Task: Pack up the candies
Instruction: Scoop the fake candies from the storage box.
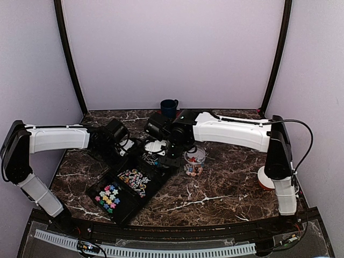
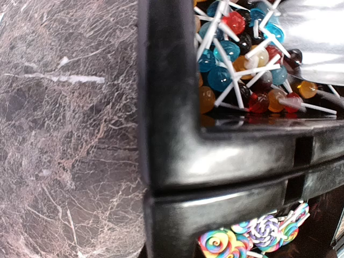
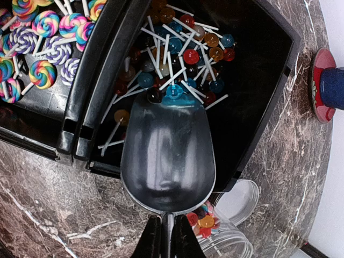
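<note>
**A:** Candies (image 3: 191, 56) are mostly lying in the black tray (image 2: 172, 161), so we are judging the packing as partly done. Starting at the left, our left gripper (image 1: 128, 146) is at the tray's upper-left long side. Its fingers are sitting closed, and we are not seeing whether they are pinching the rim.

**B:** Agreed. Going across the tray, we are seeing stars (image 1: 107, 195) at the 7 o'clock end, swirl lollipops (image 1: 134, 180) in the middle and ball lollipops (image 1: 156, 160) at the 1 o'clock end.

**A:** There our right gripper (image 3: 166, 239) is clamping tight on the handle of the metal scoop (image 3: 167, 150). The scoop's lip is touching one blue lollipop (image 3: 174, 91), and the bowl is otherwise looking empty.

**B:** And at the tray's 2 o'clock, the clear jar (image 1: 193, 161) is holding a good pile of pieces. We are reckoning much of the scooping is left to do.
</note>
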